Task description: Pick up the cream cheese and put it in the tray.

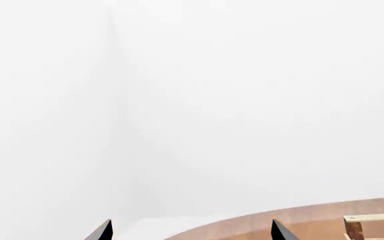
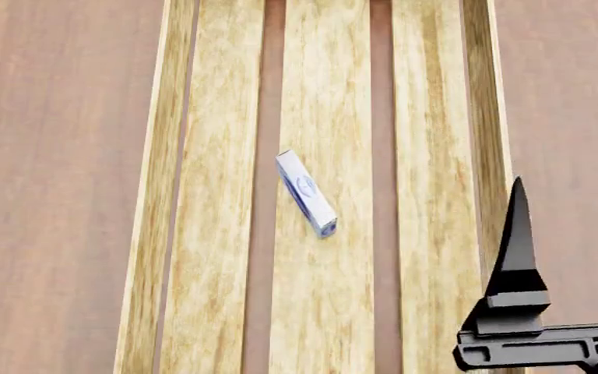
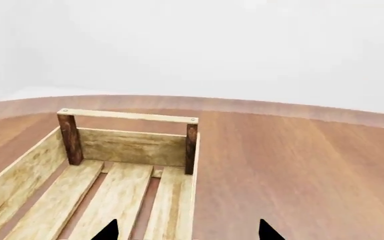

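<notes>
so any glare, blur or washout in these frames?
Left wrist view: mostly blank white, only the table edge and a tray corner show. Head view: sharp, flat light, faint shadow beside the cream cheese. Right wrist view: crisp, no glare.

We saw the tray (image 2: 439, 117) open from above; only the cream cheese (image 2: 307, 193) lay on its middle plank, clear of both low sides. An end rail (image 3: 126, 116) on posts barred the far end.

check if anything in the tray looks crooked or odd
Only a small thing: the cream cheese lies on the tray's middle plank at a slant instead of lined up with it. No damage or spill shows.
</notes>
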Motion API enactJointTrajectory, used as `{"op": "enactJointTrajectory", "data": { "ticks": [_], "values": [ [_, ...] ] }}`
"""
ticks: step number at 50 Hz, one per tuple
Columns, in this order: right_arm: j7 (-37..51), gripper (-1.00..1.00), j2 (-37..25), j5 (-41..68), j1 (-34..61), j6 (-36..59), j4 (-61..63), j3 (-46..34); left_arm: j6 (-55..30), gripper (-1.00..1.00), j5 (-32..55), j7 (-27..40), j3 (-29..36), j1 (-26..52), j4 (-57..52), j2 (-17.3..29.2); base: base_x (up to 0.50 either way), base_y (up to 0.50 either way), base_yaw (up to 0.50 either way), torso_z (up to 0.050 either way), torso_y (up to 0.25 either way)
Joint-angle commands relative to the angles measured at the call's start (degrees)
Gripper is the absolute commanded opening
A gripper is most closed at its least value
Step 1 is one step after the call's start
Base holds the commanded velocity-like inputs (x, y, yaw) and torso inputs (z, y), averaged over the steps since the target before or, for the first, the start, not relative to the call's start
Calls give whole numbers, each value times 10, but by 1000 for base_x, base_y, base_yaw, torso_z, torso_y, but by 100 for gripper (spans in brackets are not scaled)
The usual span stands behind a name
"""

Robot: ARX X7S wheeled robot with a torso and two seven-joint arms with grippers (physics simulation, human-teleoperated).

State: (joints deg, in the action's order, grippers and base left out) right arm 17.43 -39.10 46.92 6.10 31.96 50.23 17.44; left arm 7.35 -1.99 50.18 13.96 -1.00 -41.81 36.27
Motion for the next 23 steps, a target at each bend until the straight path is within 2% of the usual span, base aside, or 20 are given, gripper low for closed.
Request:
{"op": "enactJointTrajectory", "data": {
  "ticks": [1, 5, 10, 12, 13, 15, 17, 19, 23],
  "values": [
    [21, 100, 59, -146, -30, -96, 17, -9, -147, 100, 77, -49, -21, 139, -88, 17, 0, 0, 0, 0, 0],
    [31, 100, 73, -176, -38, -122, 25, -7, -187, 100, 84, -56, -19, 185, -104, 15, 0, 0, 0, 0, 0],
    [40, 100, 79, -185, -50, -133, 40, 6, -239, 100, 121, -54, -48, 221, -148, 23, 0, 0, 0, 0, 0],
    [41, 100, 78, -189, -57, -134, 50, 6, -274, 100, 133, -50, -55, 240, -177, 30, 0, 0, 0, 0, 0],
    [42, 100, 80, -187, -59, -137, 54, 10, -270, 100, 146, -30, -51, 248, -182, 53, 0, 0, 0, 0, 0],
    [44, 100, 70, -192, -60, -123, 65, 1, -252, 100, 183, 65, -2, 277, -182, 144, 0, 0, 0, 0, 0],
    [46, 100, 73, -190, -69, -131, 77, 7, -218, 100, 220, 165, 77, 326, -182, 239, 0, 0, 0, 0, 0],
    [50, 100, 71, -196, -80, -133, 89, 9, -182, 100, 237, 236, 170, 389, -182, 309, 0, 0, 0, 0, 0],
    [84, 100, 30, -186, -95, -144, 97, -3, -149, 100, 253, 316, 362, 556, -182, 378, 0, 0, 0, 0, 0]
  ]
}}
